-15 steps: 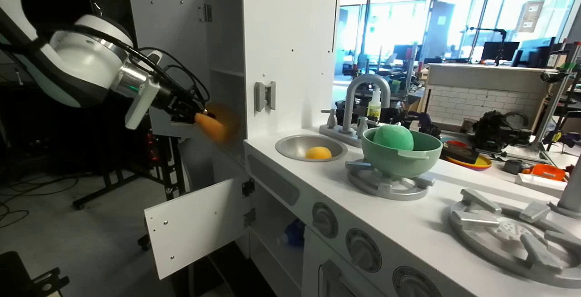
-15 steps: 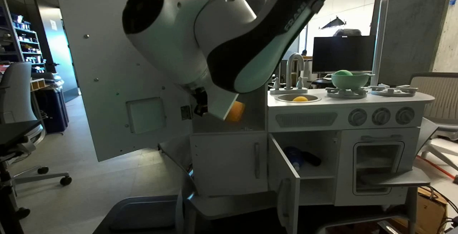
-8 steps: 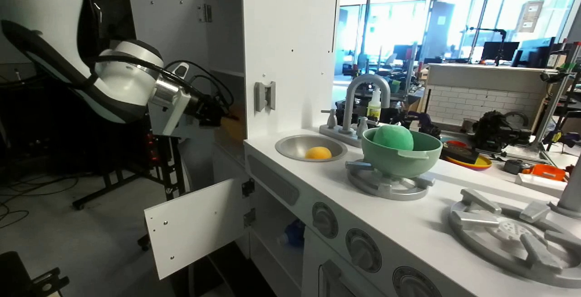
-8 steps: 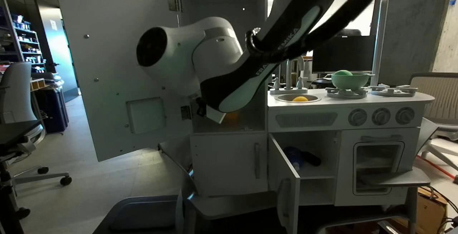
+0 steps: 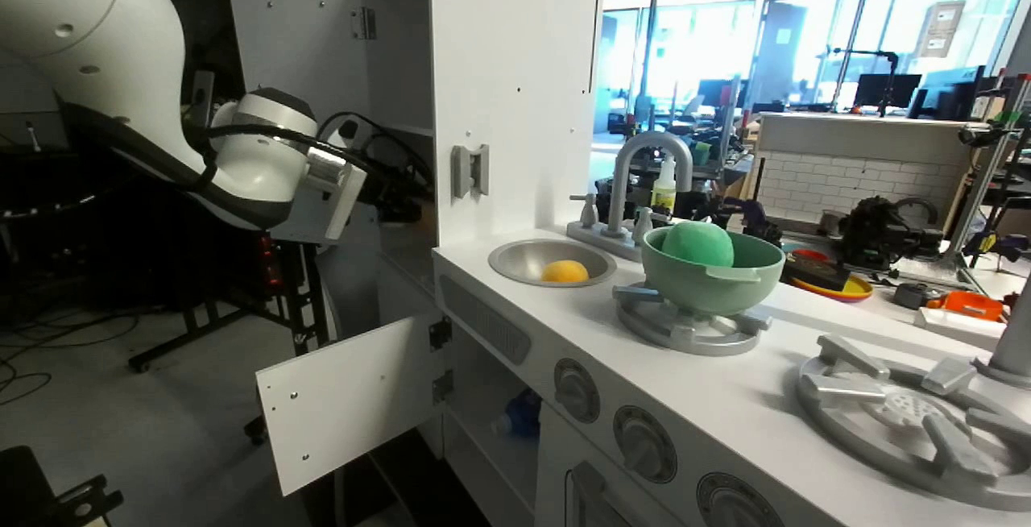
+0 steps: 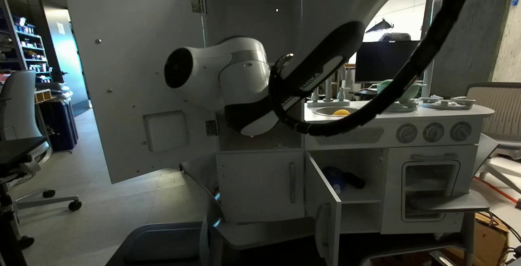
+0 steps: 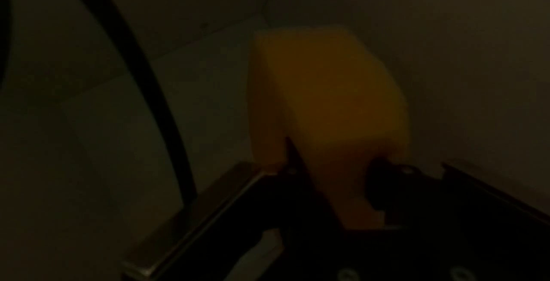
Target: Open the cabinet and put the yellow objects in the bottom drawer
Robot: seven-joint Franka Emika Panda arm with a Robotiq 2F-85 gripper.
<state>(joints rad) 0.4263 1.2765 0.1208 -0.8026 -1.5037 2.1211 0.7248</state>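
Yellow objects point(image 7: 331, 83) are in two places. One, rather blocky, we are letting go of: in the wrist view a dark finger point(image 7: 380, 186) lies on each side of it, and its orange surface shows in the gap between them. That view is very dim, so we cannot tell whether it also touches a wall or the floor of the cabinet point(image 5: 515, 43). In an exterior view we see the arm point(image 5: 266, 156) extended into the cabinet below an inner shelf point(image 5: 407, 130), with the fingertips hidden behind the side panel point(image 5: 507, 120). The cabinet's tall door point(image 6: 122, 103) stands wide open in both exterior views. Low down on the cabinet is a smaller door point(image 6: 256, 184), closed, with an upright handle point(image 6: 292, 182).

The second yellow object point(image 5: 565, 271) sits in the round sink point(image 5: 515, 259) set into our white desk point(image 5: 580, 313). Farther along the desk we see a green bowl point(image 5: 685, 285) with a green ball point(image 5: 697, 243) in it, standing on a grey burner point(image 5: 685, 339). A grey faucet point(image 5: 619, 201) rises behind the sink. Under the desk a low panel point(image 5: 354, 406) stands open, and a blue thing point(image 5: 527, 414) lies in the space there. In an exterior view a thick black cable point(image 6: 338, 129) passes in front of part of the bowl.
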